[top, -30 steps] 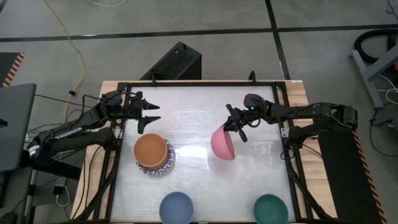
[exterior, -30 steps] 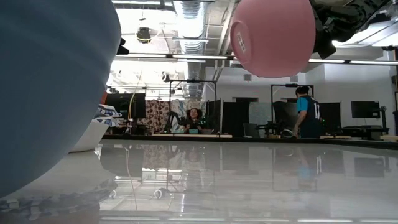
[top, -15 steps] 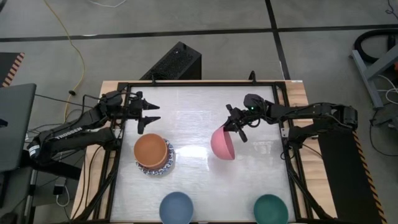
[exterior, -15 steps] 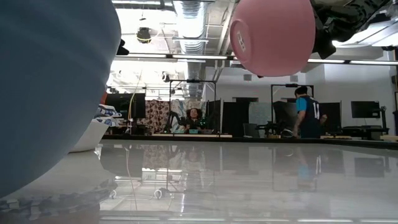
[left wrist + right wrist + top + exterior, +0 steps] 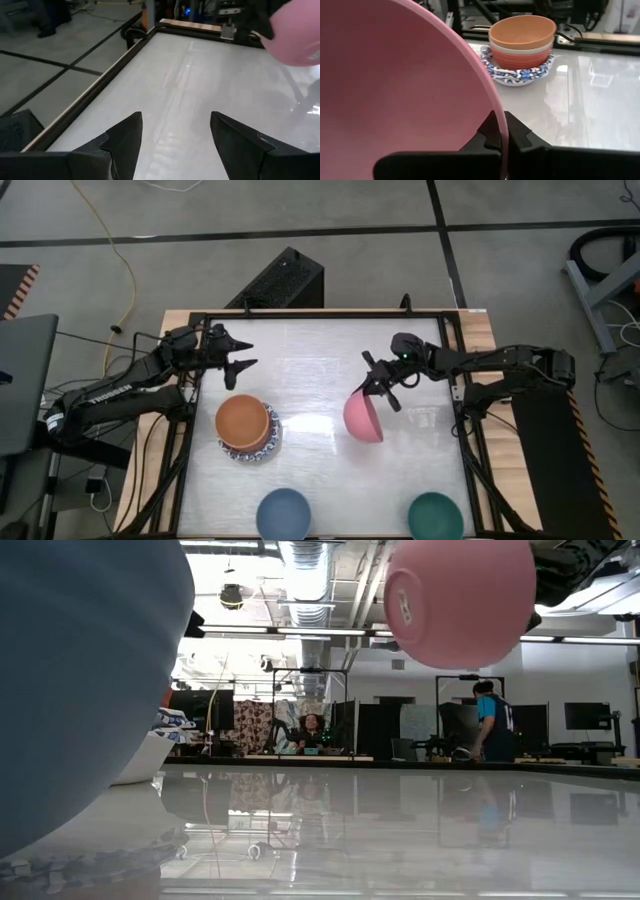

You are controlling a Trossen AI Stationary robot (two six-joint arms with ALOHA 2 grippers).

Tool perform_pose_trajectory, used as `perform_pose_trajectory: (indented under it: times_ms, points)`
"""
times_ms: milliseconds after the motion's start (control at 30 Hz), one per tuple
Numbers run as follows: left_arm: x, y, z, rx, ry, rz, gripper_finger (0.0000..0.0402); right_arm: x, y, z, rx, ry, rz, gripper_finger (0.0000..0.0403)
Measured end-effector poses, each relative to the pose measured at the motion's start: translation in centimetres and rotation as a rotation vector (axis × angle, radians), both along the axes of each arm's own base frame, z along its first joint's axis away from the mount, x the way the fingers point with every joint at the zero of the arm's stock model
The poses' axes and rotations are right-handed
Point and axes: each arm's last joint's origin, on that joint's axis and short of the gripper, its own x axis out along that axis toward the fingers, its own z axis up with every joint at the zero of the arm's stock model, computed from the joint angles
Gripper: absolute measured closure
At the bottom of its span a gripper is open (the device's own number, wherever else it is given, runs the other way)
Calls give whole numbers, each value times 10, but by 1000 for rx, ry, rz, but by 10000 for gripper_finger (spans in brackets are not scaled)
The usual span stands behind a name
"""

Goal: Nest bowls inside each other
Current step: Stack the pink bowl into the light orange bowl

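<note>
Pink bowl aloft, clear of the stack

Right gripper (image 5: pixel 372 388) pinches the pink bowl (image 5: pixel 362 418) by its rim above mid-table; best level it over the orange bowl (image 5: pixel 243 422) before lowering. Left gripper (image 5: pixel 240 355) hovers spread

A pink bowl (image 5: pixel 362 418) hangs over the glossy white table (image 5: pixel 320 480), an orange bowl (image 5: pixel 243 422) tops a blue-patterned white one (image 5: pixel 268 444), and blue (image 5: pixel 283 514) and dark green (image 5: pixel 435 516) bowls sit at the near edge.
</note>
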Motion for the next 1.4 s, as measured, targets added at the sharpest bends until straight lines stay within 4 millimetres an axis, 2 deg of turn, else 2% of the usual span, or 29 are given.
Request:
perform_pose_trajectory:
  times_ms: [333, 633, 1400]
  points:
    - [-2, 4, 0, -21, -8, 147, 178, 0, 3, -1, -117, -46, 48, 391]
    - [-3, 6, 0, -3, -2, 261, 178, 1, 6, -1, -148, -60, 69, 391]
    - [-4, 7, 0, -12, -5, 289, 178, 2, 24, -4, -196, -58, 161, 391]
